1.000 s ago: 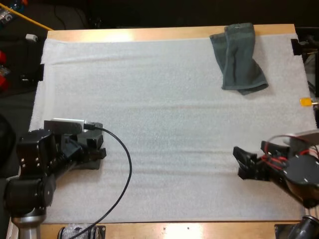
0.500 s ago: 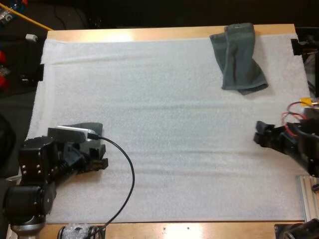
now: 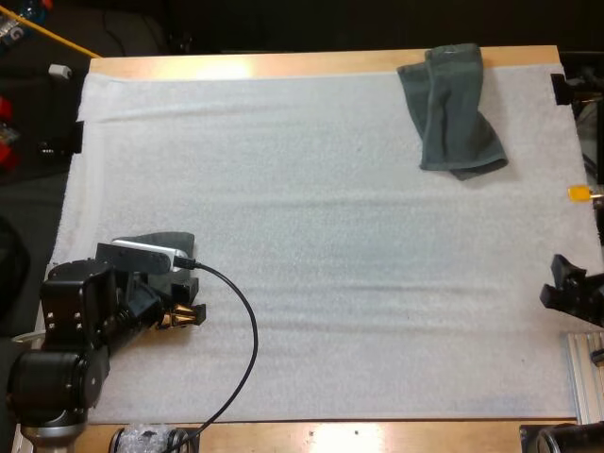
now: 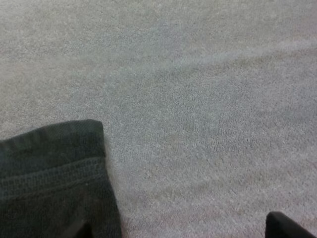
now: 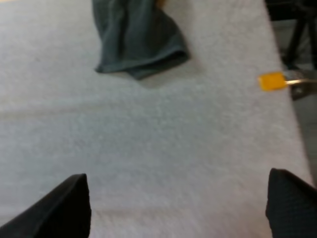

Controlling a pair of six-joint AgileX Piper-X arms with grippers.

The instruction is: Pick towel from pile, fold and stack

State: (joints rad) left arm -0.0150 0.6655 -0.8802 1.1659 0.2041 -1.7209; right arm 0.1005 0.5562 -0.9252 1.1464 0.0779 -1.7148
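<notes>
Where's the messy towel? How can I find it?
Look at the big white mat on the wooden table, then go to its far right corner. The dark grey-green towel there lies bunched and twisted in long folds, while the other towel, at the mat's near left side, lies flat.

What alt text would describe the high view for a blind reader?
A crumpled dark towel lies at the far right of a white mat; a second towel shows beside the left gripper, near left. The right gripper is at the right edge.
</notes>
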